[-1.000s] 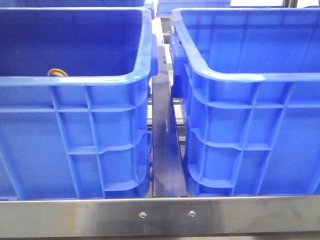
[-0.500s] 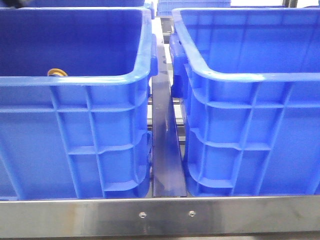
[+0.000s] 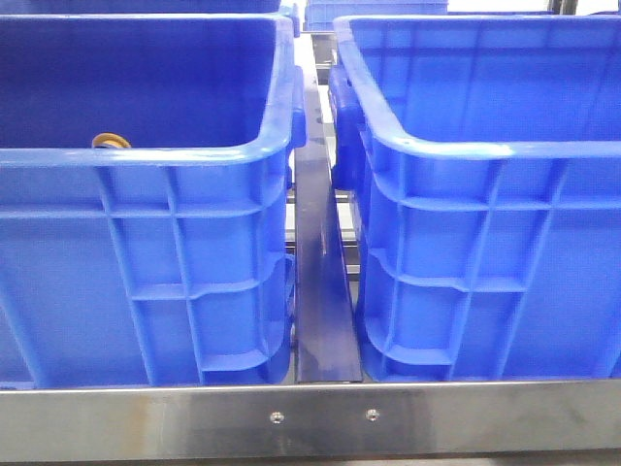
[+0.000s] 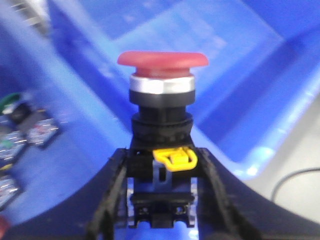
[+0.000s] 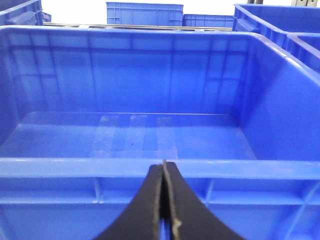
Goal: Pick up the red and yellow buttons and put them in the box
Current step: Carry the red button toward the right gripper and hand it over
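Note:
My left gripper [image 4: 161,156] is shut on the black body of a red button [image 4: 162,59] with a mushroom cap, a silver collar and a yellow clip. It is held above blurred blue crate walls. The yellow button [image 3: 112,141] peeks over the front rim of the left crate [image 3: 146,155], mostly hidden. The box [image 3: 485,149], the right crate with a pale patch on its front rim, stands beside it. My right gripper [image 5: 164,169] is shut with nothing in it, just before a blue crate's near rim [image 5: 75,167]. Neither gripper shows in the front view.
A dark metal rail [image 3: 325,291] runs between the two crates, and a steel bar [image 3: 310,417] crosses the front. Several small parts [image 4: 25,135] lie in a crate beside the held button. More blue crates [image 5: 144,14] stand further back.
A dark shape that showed at the front view's top left corner half a second ago is gone. The crates and the yellow button have not moved.

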You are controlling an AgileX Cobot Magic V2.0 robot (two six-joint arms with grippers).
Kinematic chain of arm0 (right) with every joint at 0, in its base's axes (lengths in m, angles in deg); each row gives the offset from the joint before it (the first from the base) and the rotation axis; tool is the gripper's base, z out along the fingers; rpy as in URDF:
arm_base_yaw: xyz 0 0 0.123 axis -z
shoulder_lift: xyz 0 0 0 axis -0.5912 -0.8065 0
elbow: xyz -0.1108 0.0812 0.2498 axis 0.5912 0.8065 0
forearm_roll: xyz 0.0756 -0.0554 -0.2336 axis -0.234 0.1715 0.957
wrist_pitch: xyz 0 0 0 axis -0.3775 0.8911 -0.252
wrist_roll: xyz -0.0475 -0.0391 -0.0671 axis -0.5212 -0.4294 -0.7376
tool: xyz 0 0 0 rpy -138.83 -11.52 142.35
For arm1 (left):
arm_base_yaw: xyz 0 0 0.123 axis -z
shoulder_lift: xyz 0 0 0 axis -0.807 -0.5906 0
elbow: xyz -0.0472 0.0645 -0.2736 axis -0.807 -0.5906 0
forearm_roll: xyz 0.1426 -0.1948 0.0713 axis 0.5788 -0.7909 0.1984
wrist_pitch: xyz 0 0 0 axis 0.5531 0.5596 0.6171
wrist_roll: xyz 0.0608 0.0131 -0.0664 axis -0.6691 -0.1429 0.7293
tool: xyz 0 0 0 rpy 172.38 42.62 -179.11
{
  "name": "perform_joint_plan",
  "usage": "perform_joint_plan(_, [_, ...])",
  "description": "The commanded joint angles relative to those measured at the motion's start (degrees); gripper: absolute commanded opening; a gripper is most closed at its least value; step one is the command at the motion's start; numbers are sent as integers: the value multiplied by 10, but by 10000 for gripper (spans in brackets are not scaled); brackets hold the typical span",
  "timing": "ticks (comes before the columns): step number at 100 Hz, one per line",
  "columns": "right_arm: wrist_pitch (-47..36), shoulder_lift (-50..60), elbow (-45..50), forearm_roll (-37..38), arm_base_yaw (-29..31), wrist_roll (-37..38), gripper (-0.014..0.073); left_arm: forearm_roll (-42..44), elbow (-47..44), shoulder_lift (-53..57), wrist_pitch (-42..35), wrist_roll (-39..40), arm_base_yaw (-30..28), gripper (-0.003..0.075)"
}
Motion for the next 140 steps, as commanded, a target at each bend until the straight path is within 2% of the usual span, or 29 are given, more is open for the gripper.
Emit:
perform_joint_plan(1, [-53, 13, 2, 2, 2, -3, -94, -11, 16, 19, -46, 0, 20, 83])
perform_joint_plan(23, [-81, 13, 1, 2, 2, -3, -94, -11, 16, 19, -44, 0, 25, 83])
perform_joint_plan(36, [-64, 13, -32, 2, 1, -3, -91, -11, 16, 19, -44, 0, 25, 83])
perform_joint_plan(67, [138, -43, -204, 2, 1, -3, -91, -11, 16, 19, -45, 0, 25, 83])
perform_joint_plan(114, [380, -363, -446, -3, 1, -3, -88, -11, 16, 19, -45, 0, 25, 83])
perform_joint_plan(121, [387, -408, -469, -17, 1, -3, -48, -11, 16, 19, -46, 0, 25, 83])
perform_joint_plan(128, [389, -444, -485, -39, 1, -3, 58, -11, 16, 19, -46, 0, 25, 83])
perform_joint_plan(140, [387, -488, -502, -69, 1, -3, 379, -11, 16, 19, -46, 0, 25, 83])
